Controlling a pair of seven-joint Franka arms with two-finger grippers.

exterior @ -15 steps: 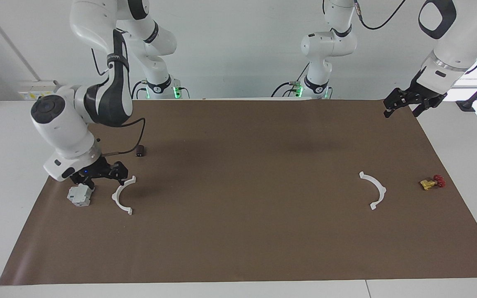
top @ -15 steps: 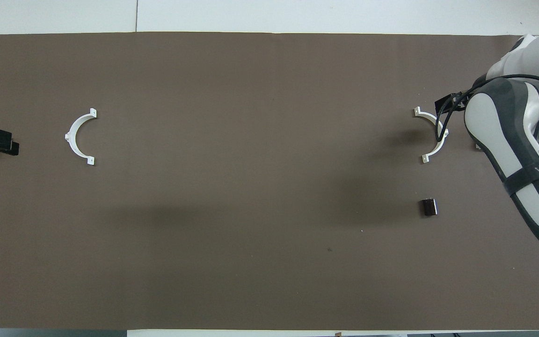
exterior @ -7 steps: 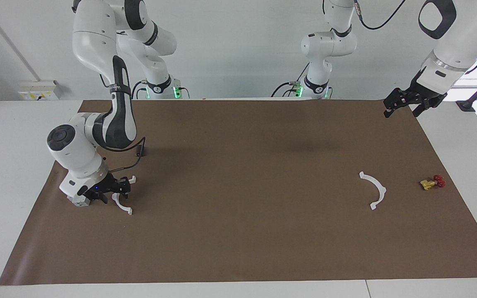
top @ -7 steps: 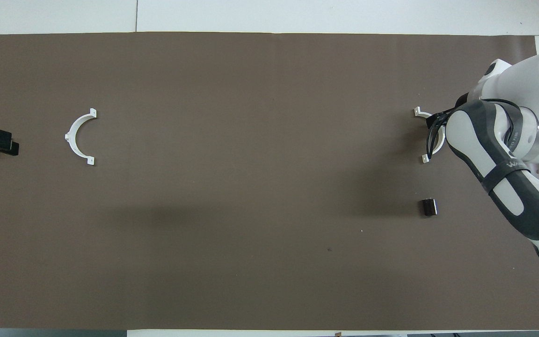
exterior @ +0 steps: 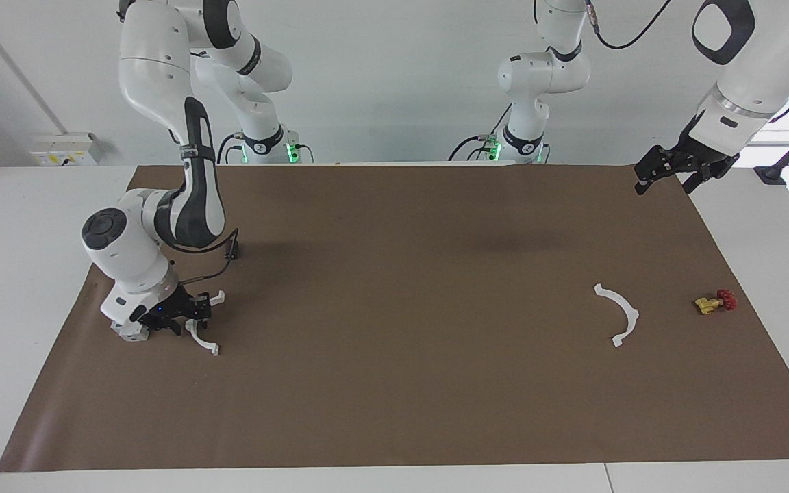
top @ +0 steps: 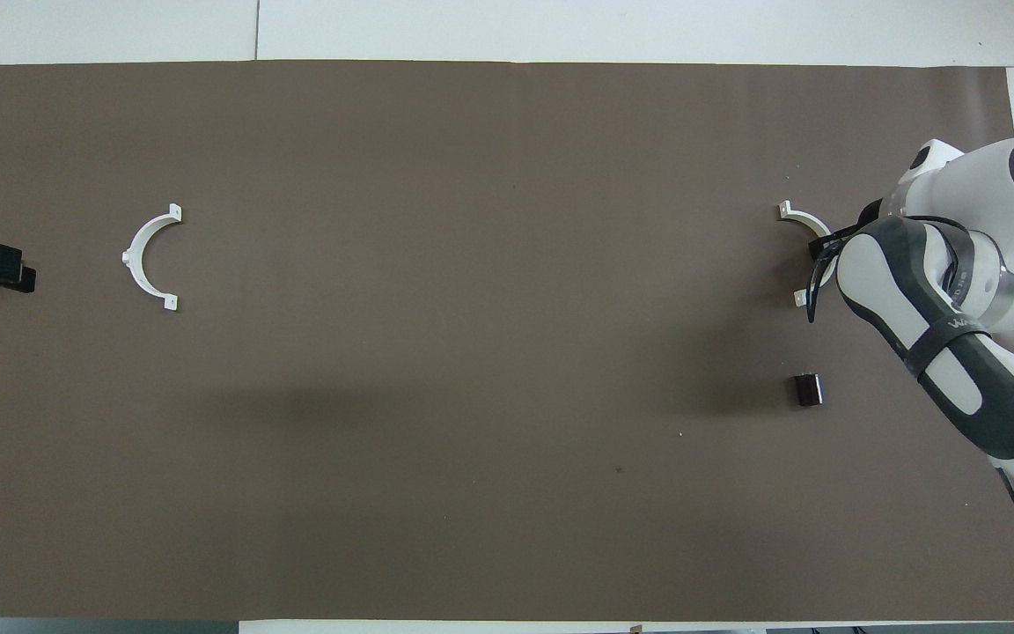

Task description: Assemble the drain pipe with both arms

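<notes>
Across the table we are seeing a brown mat [exterior: 394, 383] covering most of the top. We are watching the right arm [exterior: 161, 205] bending low over its own end of the mat, and the left arm [exterior: 744, 75] waiting high over the mat's corner at its end. We are finding the right gripper [exterior: 185, 316] down at the mat on the middle of one white half-ring [exterior: 211, 348], its body hiding the middle of the arc; we cannot tell whether its fingers are closed on the piece. We are seeing the left gripper [exterior: 668, 171] hanging in the air with its fingers spread and holding nothing. The other half-ring [exterior: 620, 311] is lying flat near the left arm's end, well apart from the first. Touching the right gripper, a grey block [exterior: 127, 332] is sitting. A small black cylinder [top: 807, 389] is lying nearer the robots, and a yellow and red part [exterior: 713, 302] is resting beside the second half-ring.
</notes>
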